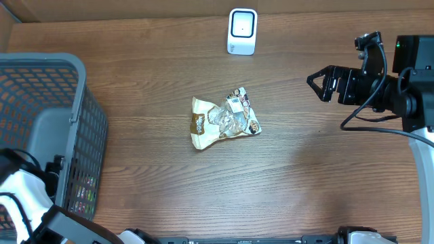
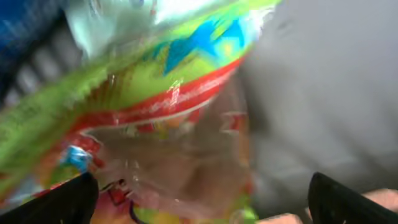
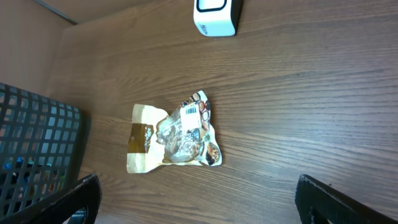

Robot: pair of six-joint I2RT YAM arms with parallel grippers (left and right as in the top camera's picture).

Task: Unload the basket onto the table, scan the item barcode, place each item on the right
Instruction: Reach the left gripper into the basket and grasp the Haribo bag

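Left claw [image 2: 202, 204]: released, fingers spread wide. A blurred green-and-red packet [image 2: 174, 81] fills the left wrist view just ahead of it; contact cannot be determined.

Right claw [image 3: 199, 208]: released, fingers spread wide, nothing between them, held above the right side of the tabletop [image 1: 325, 176].

The crumpled snack packet [image 1: 224, 122] lies flat at the tabletop centre, its barcode label [image 3: 191, 112] facing up.

The white scanner [image 1: 242, 31] stands at the far edge, well apart from the snack packet. The grey basket [image 1: 88, 156] sits at the left edge.
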